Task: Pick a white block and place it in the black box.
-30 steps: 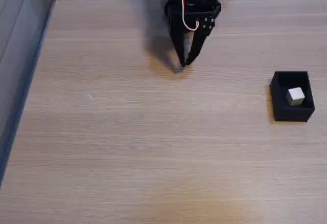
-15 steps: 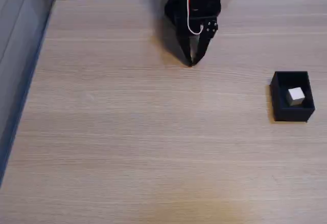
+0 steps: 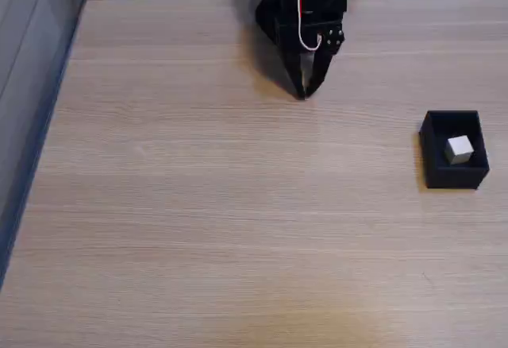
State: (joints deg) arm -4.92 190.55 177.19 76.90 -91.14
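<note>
**White cube in black box, arm idle at far edge**

While the small matte white cube (image 3: 459, 149) sits inside the small matte black open-topped rectangular box (image 3: 453, 175), the black two-finger gripper (image 3: 302, 94) hangs well apart from both, at the far middle of the pale wood-grain surface (image 3: 206, 229).

Box: right side of the fixed view, about mid-depth, resting flat on the surface. Cube is within its walls, towards the near part of the interior, top face lit; can't tell whether it touches a wall.

Gripper: points down and towards the near side, tips w/ almost no gap between them, so the fingers (image 3: 291, 66) look closed or v. nearly so, w/ nothing held. Tips are at or just above the surface; contact can't be told from this angle. Shadow falls to the left of the fingers. Red and white wires (image 3: 302, 14) loop across the front of the black arm body.

Left edge of view: grey strip (image 3: 24, 110) runs beside the surface. Far edge: blurred clutter behind the arm.
</note>
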